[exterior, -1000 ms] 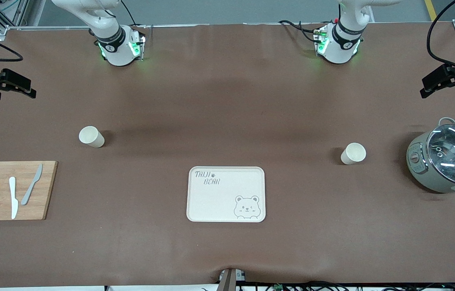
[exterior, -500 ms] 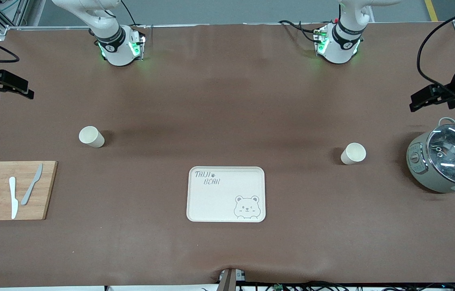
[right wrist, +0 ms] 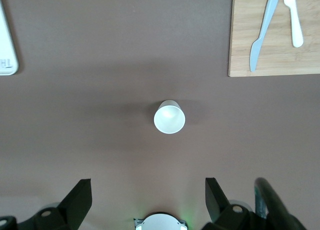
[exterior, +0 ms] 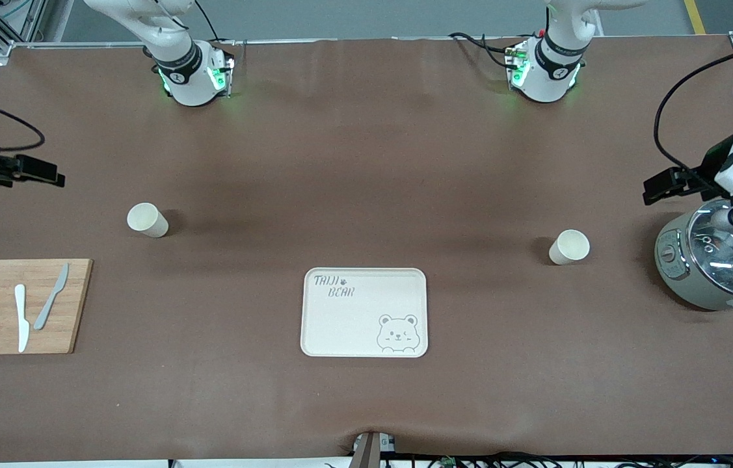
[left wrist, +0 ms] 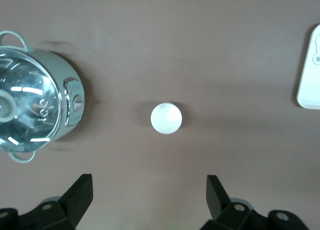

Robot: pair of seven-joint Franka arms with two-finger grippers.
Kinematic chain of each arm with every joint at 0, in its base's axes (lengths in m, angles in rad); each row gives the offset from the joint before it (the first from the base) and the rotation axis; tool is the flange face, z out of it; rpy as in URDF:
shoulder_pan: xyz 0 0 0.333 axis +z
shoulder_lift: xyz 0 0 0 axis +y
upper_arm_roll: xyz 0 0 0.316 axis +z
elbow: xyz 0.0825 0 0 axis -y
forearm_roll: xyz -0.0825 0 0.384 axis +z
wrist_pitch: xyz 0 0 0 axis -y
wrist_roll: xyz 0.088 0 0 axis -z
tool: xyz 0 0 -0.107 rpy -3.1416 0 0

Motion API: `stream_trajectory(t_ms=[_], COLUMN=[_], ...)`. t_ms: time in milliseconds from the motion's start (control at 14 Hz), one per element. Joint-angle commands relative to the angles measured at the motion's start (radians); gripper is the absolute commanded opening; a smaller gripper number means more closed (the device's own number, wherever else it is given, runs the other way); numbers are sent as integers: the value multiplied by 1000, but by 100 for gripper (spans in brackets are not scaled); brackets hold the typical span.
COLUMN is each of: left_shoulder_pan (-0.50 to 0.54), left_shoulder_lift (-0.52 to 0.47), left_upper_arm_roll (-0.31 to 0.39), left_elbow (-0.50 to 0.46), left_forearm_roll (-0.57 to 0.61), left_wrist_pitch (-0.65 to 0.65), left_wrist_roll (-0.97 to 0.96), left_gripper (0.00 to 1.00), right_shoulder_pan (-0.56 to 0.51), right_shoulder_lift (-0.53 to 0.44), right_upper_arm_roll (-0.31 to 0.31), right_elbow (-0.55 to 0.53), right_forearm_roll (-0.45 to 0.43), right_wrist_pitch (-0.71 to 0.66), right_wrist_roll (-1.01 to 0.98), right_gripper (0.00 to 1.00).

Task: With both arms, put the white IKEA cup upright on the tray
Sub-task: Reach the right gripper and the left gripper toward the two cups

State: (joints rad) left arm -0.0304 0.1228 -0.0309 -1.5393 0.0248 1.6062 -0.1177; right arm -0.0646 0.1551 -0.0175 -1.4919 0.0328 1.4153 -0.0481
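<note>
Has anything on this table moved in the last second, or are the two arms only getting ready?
Only the arms moved. The left gripper came in over the table beside the cooker, toward the nearby cup. The right gripper came lower, toward the other cup. Both have their jaws open and hold nothing. Both cups, the tray, the cutting board and the cooker stayed put.

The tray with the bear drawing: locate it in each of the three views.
Front view: tray at the table's middle, nearer the camera than both cups.
Left wrist view: only a corner of it at the picture's edge.
Right wrist view: a lettered corner at the edge.
Shared landmark: the tray's rounded rim.
</note>
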Motion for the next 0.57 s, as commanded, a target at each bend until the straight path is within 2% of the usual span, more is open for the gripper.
stream_trajectory(t_ms=[0, 143, 286, 500], left_shoulder_pan=[6, 4, 3, 4], left_shoulder_lift=[-46, -35, 10, 17], left_upper_arm_roll=[0, 0, 0, 0], left_elbow=[-170, -244, -258, -359], left_forearm_roll=[6, 4, 6, 6], left_wrist_pitch=[177, 303, 356, 455], left_wrist_roll=[-7, -14, -36, -40], left_gripper=[100, 100, 100, 100], right_shoulder_pan=[8, 5, -3, -24], right_shoulder_lift=[46, 70, 93, 104], right_upper_arm_roll=[-27, -30, -30, -30], right_elbow=[6, 6, -1, -80], right_forearm_roll=[-37, -47, -36, 1], right_wrist_pitch=[49, 76, 117, 171], right_wrist_roll=[-6, -33, -35, -26], right_gripper=[100, 100, 100, 100])
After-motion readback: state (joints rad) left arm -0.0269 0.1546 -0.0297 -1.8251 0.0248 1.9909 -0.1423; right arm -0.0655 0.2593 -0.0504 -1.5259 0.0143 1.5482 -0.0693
